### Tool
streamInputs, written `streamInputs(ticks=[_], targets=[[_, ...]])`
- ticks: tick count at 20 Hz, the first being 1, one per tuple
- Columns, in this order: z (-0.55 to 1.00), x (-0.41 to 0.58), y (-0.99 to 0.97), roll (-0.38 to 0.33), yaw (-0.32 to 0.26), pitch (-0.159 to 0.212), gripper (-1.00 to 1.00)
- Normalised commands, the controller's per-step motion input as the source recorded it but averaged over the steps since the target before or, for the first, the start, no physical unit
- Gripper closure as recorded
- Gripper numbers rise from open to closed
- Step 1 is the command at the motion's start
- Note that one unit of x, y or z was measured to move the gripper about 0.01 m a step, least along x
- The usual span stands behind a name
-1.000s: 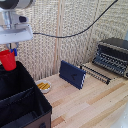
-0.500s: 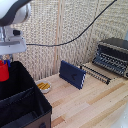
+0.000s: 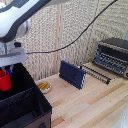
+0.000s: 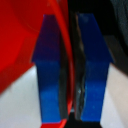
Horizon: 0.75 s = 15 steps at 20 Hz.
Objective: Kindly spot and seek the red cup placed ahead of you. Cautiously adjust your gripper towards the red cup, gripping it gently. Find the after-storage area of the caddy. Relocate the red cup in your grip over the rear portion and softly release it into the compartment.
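The red cup (image 3: 5, 81) hangs from my gripper (image 3: 6, 73) at the exterior view's left edge. It is low over the caddy (image 3: 31, 109), a large black fabric box, and sits over or just inside the rear portion (image 3: 24, 81). How deep it sits I cannot tell. In the wrist view my two blue fingers (image 4: 47, 70) are shut on the cup's thin red wall (image 4: 20, 45), one finger on each side of the rim. The gripper's midpoint (image 4: 71, 70) lies on that wall.
A small round dish with yellow contents (image 3: 44, 87) sits by the caddy's far corner. A dark blue flat case (image 3: 72, 74) stands tilted on the wooden table (image 3: 85, 107). A black appliance (image 3: 112, 55) with a wire rack (image 3: 95, 74) is at the right. A cable hangs across the back.
The gripper has come down with the red cup still held, from above the caddy's wall to level with it, and shifted a little to the exterior view's left.
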Motion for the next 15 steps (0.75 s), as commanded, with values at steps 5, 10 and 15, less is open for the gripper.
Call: streamInputs(ticks=[5,10,15], targets=[[0.07,0.009,0.02,-0.120,0.096,-0.021,-1.00],[0.33,0.122,-0.08,-0.047,0.073,-0.093,-1.00],[0.55,0.167,-0.05,-0.051,0.113,-0.049,-1.00]])
